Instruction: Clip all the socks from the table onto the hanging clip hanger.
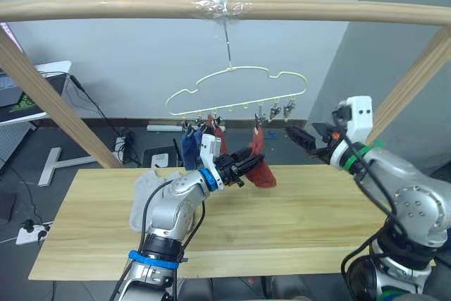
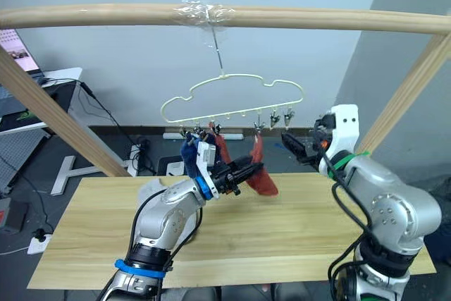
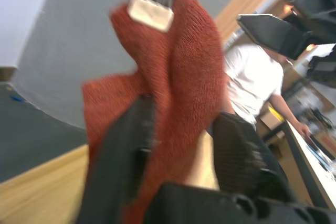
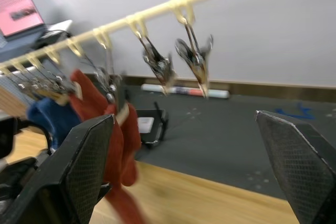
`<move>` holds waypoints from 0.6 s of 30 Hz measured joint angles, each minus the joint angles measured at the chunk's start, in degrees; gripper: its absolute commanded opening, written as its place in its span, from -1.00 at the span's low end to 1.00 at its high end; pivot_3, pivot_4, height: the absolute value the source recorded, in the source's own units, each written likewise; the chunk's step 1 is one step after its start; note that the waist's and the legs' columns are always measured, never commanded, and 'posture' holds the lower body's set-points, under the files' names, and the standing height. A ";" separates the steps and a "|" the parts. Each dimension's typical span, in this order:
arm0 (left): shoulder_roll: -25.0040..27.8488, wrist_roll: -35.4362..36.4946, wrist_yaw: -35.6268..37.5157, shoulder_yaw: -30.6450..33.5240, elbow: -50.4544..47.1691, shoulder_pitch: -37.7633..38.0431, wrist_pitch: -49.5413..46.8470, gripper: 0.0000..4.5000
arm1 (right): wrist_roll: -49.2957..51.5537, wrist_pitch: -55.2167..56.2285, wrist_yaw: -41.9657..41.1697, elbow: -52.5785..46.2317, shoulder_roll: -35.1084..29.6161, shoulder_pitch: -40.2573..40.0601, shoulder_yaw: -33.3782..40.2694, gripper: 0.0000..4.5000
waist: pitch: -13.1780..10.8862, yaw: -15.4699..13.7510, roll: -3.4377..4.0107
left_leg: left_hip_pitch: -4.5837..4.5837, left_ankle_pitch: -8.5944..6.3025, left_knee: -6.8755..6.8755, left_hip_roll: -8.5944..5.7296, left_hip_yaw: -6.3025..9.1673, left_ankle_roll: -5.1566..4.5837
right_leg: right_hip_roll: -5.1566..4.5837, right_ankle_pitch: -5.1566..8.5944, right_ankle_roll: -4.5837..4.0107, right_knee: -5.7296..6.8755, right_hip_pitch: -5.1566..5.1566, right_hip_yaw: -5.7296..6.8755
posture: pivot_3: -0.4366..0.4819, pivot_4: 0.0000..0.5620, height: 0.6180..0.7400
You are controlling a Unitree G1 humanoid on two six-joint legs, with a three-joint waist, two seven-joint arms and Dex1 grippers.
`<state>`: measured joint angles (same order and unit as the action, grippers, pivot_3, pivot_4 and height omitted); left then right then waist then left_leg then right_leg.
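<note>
The pale yellow clip hanger (image 1: 239,89) hangs by its hook from the wooden bar. A blue sock (image 1: 189,147) and a rust red sock (image 1: 218,135) hang from clips on its left part. Another rust red sock (image 1: 259,163) hangs from a clip near the middle, and my left gripper (image 1: 248,160) is opening around its lower part. In the left wrist view that sock (image 3: 178,77) hangs loosely between the two fingers. Light grey socks (image 1: 144,189) lie on the table (image 1: 296,223) by my left elbow. My right gripper (image 1: 304,139) stands open and holds nothing, beside the free clips (image 4: 194,59).
The thick wooden bar (image 1: 338,10) runs overhead, with slanted wooden posts at the left (image 1: 49,100) and the right (image 1: 416,79). A white desk with a laptop (image 1: 21,93) stands at the far left. A person in a white shirt (image 3: 252,85) is at another desk in the room.
</note>
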<state>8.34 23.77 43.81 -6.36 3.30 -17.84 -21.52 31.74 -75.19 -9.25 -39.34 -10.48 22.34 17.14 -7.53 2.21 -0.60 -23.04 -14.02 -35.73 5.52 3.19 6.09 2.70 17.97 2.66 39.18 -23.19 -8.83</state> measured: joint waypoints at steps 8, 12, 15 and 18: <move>8.37 1.79 3.66 1.32 -5.75 1.31 -3.42 0.63 | -17.37 28.85 2.64 4.67 -2.23 -10.73 -21.25 1.00 | 0.01 0.63 -0.02 | -0.02 0.01 -0.08 0.00 -0.02 0.02 | -0.02 0.01 0.15 -0.01 0.02 -0.02 | 0.08 -0.66 1.00; 12.90 3.65 5.81 2.58 -10.37 1.49 -4.71 0.64 | -21.86 38.02 4.77 6.83 0.81 -11.46 -23.47 0.58 | 0.05 0.54 -0.08 | 0.00 0.01 -0.11 0.03 -0.01 0.02 | -0.02 0.01 0.16 -0.01 0.03 0.00 | 0.08 -0.66 1.00; 15.25 5.52 6.51 4.37 -13.30 1.47 -6.10 0.64 | -24.39 41.78 5.83 9.17 1.88 -11.68 -24.97 0.42 | 0.05 0.41 -0.08 | -0.01 0.01 -0.12 0.02 -0.04 0.02 | -0.02 0.00 0.14 -0.03 0.03 -0.03 | 0.12 -0.64 1.00; 16.62 6.74 6.89 4.74 -14.95 1.42 -7.17 0.64 | -26.06 44.03 6.43 10.72 3.14 -11.31 -25.18 0.42 | 0.05 -0.05 -0.09 | 0.00 0.01 -0.11 0.03 -0.03 0.02 | -0.02 -0.04 0.07 -0.03 0.03 -0.01 | 0.14 -0.63 1.00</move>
<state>24.96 30.51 50.70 -1.62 -11.65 -16.41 -28.69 5.68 -31.16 -2.82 -28.62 -7.34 11.03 -8.05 -7.49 2.16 -0.68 -23.04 -14.01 -35.84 5.54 3.16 6.11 2.68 17.93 2.73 39.15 -23.16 -8.84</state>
